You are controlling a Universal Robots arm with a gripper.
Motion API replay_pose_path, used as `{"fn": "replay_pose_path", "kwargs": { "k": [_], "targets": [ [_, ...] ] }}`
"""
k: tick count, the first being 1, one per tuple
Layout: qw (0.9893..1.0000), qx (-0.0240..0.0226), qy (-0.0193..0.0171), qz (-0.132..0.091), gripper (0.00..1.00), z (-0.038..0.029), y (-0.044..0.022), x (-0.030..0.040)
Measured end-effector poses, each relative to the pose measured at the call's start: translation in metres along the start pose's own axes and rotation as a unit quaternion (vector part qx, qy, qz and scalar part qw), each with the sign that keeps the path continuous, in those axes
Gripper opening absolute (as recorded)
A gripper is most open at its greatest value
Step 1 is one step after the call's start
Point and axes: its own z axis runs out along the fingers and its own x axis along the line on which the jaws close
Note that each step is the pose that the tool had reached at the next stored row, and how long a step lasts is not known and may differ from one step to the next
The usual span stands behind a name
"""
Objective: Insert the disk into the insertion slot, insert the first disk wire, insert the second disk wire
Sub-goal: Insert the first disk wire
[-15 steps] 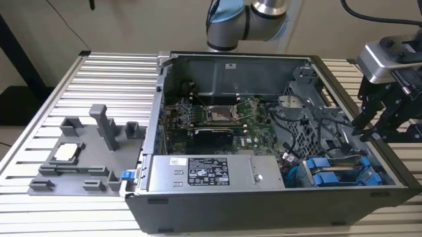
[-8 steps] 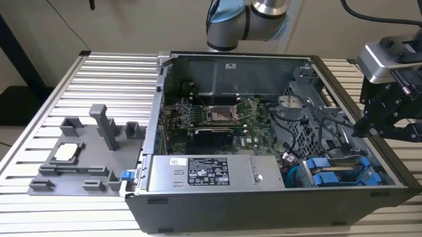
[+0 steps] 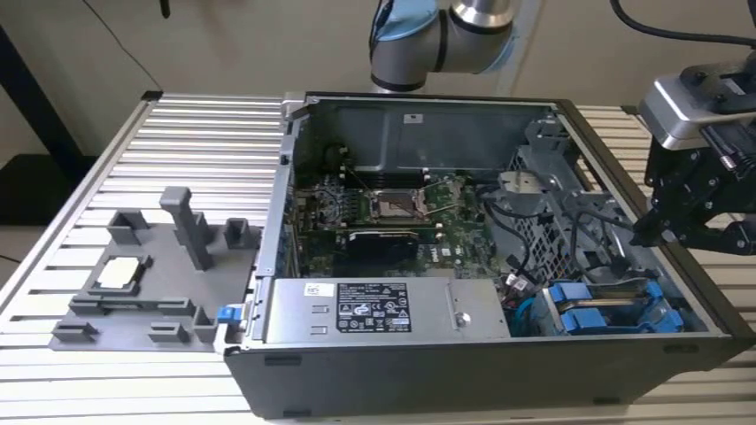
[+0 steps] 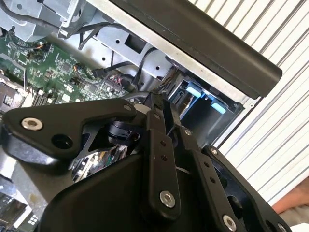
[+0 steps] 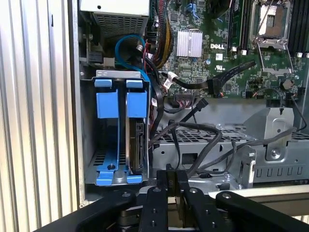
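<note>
- Looking over the bench, found a table (image 3: 142, 133) of ribbed silver aluminium slats, pale and matte, with a plain cream wall behind and a dark post at the exterior view's left edge.
- Noted a black computer case (image 3: 473, 385) lying open side up on the slats: boxy sheet metal, its green motherboard (image 3: 354, 204) bare, a grey power supply (image 3: 473, 305) with a white label along the near wall.
- Saw a grey plastic fixture (image 3: 154, 274) of blocky posts and pockets on the table toward the exterior view's left, well apart from the case's drive corner, with a small square chip (image 3: 120, 273) resting in it.
- Found the disk (image 5: 139, 145) standing on edge in the insertion slot (image 5: 136, 75) of the grey sheet-metal drive cage (image 5: 88, 125), its dull metal side showing inside a glossy bright blue carrier.
- Spotted a second blue carrier (image 5: 106, 104) just beside it in the same cage.
- Traced limp black cables (image 5: 193, 140) draped over the neighbouring grey bracket, and a blue cable (image 5: 126, 43) looping near the cage.
- Saw the gripper (image 3: 656, 232), black and angular with bolted linkages, hanging over the case's wall at the exterior view's right, near the cage.
- Read its fingertips (image 5: 181, 180) in the first wrist view as drawn close together, with a black cable gripped between them.
</note>
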Motion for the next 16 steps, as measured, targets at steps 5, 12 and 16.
{"fn": "replay_pose_path", "kwargs": {
  "k": [5,12,16],
  "targets": [
    [0.9996,-0.0134,0.0258,0.000,0.19,0.0003,-0.0004,0.0001],
    [0.9995,-0.0136,0.0293,0.000,0.19,0.0082,0.0003,0.0014],
    [0.9994,-0.0144,0.0300,0.000,0.19,0.0106,0.0005,0.0019]
  ]
}}
